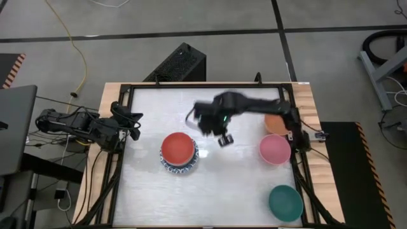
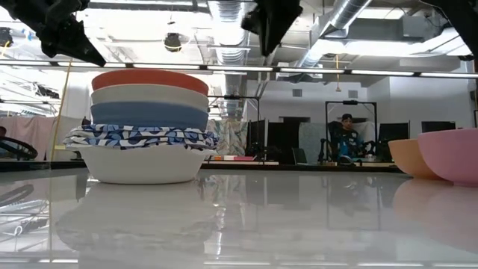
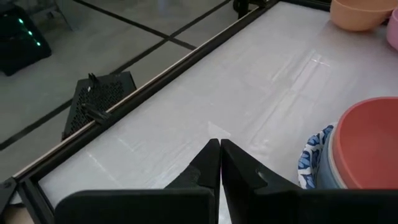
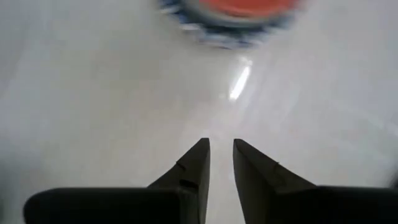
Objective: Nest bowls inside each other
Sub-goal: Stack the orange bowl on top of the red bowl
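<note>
Several nested bowls (image 1: 179, 151) stand as one stack left of the table's middle. A red bowl (image 2: 149, 78) is on top, over a cream and a dark blue one, and white bowls with blue-patterned rims (image 2: 140, 138) are at the bottom. The lowest bowl's base rests on the table. My right gripper (image 1: 224, 140) hangs above the table just right of the stack. Its fingers (image 4: 221, 142) point down, a narrow gap apart, with nothing between them. My left gripper (image 3: 220, 142) waits shut at the table's left edge (image 1: 130, 124).
An orange bowl (image 1: 276, 124) and a pink bowl (image 1: 275, 149) stand side by side near the right edge, and a teal bowl (image 1: 285, 202) sits at the near right corner. Bare table top (image 1: 216, 191) lies between the stack and these bowls. A black frame (image 1: 191, 85) rims the table.
</note>
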{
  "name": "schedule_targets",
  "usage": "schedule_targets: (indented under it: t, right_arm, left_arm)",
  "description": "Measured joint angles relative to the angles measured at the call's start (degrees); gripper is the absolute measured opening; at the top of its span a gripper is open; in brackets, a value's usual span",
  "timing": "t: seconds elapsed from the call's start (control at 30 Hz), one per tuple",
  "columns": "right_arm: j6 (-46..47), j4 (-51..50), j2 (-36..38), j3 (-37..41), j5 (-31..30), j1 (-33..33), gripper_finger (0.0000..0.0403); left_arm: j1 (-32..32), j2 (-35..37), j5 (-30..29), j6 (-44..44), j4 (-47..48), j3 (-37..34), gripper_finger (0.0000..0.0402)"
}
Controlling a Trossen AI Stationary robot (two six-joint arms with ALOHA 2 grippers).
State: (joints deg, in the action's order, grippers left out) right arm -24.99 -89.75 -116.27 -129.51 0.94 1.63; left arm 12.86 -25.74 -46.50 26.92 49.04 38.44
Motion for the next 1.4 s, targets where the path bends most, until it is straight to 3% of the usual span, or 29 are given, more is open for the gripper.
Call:
schedule_targets:
  t: [0.33, 0.5, 0.67, 0.83, 1.0, 1.23, 1.4]
  right_arm:
    - [20.1, -0.1, 12.9, 2.5, -3.1, 19.1, 0.0074]
    - [32.9, -0.2, 23.5, 16.7, -15.4, 26.4, 0.0074]
    - [40.0, 2.2, 34.1, 35.6, -16.5, 31.1, 0.0074]
    - [43.0, 6.1, 41.2, 51.4, -15.7, 32.7, 0.0093]
    - [43.2, 11.7, 44.0, 62.1, -13.6, 32.5, 0.0140]
    - [44.7, 15.7, 44.0, 70.0, -10.9, 32.0, 0.0214]
    - [45.8, 21.7, 44.0, 75.6, -10.0, 29.6, 0.0231]
  left_arm:
    - [0.0, 0.0, 1.3, 0.1, 0.0, 0.0, 0.0000]
    - [0.0, 0.0, 1.3, -0.3, 0.0, 0.0, 0.0000]
    - [0.0, 0.0, 1.3, -0.3, 0.0, 0.0, 0.0000]
    - [0.0, 0.0, 1.3, -0.3, 0.0, 0.0, 0.0000]
    - [0.0, 0.0, 1.3, -0.3, 0.0, 0.0, 0.0000]
    - [0.0, 0.0, 1.3, -0.3, 0.0, 0.0, 0.0000]
    - [0.0, -0.1, 1.7, -0.8, 0.0, 0.0, 0.0000]
